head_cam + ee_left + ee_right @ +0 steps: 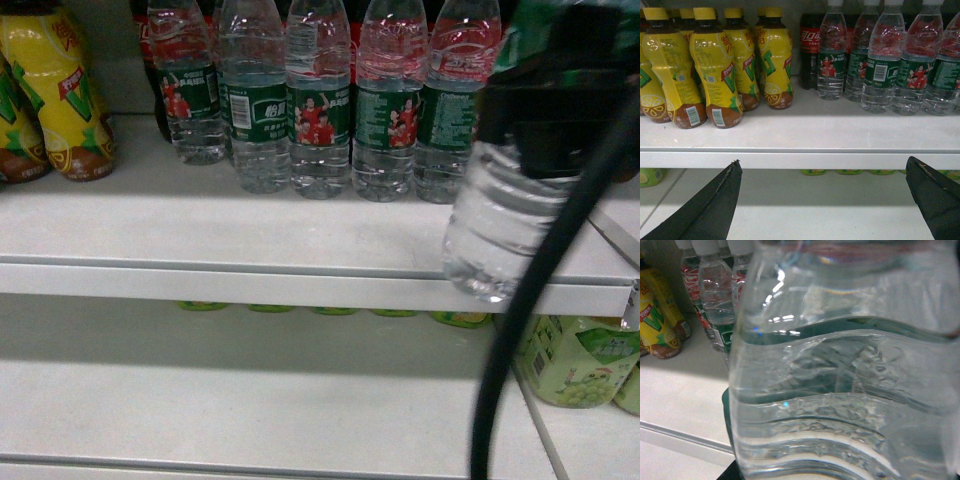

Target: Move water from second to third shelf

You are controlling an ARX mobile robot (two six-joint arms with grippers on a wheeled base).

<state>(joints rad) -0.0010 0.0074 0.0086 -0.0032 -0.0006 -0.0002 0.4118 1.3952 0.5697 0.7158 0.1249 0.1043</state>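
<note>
Right gripper point(545, 125) is clamped on the water point(500, 225), holding it off the shelf point(250, 235) at the right front edge; the bottle's base hangs tilted, overlapping the shelf lip in the head view. Exact finger spacing is hidden by the black gripper body, but the bottle is clearly carried. A black cable point(530, 300) runs down in front of it.

Water: clear plastic, wavy ribbed lower body, water inside visible; the label area is covered by the gripper in the head view. In the right wrist view the bottle point(845, 385) fills nearly the whole frame: clear ribs, a liquid line and a dark green edge low on the left.

Left gripper point(822, 200) is spread wide with nothing between its fingers point(715, 205); it sits in front of the shelf edge, below the bottles.

On the shelf behind: a row of water bottles point(320, 110) with dark green labels showing red-shirted figures, standing upright near the back. Yellow tea bottles point(715, 70) are grouped at the left. A cola bottle point(810, 50) with a red label stands between the tea and the waters. Green-labelled bottles point(575, 360) are on the lower shelf point(200, 400) at right.
</note>
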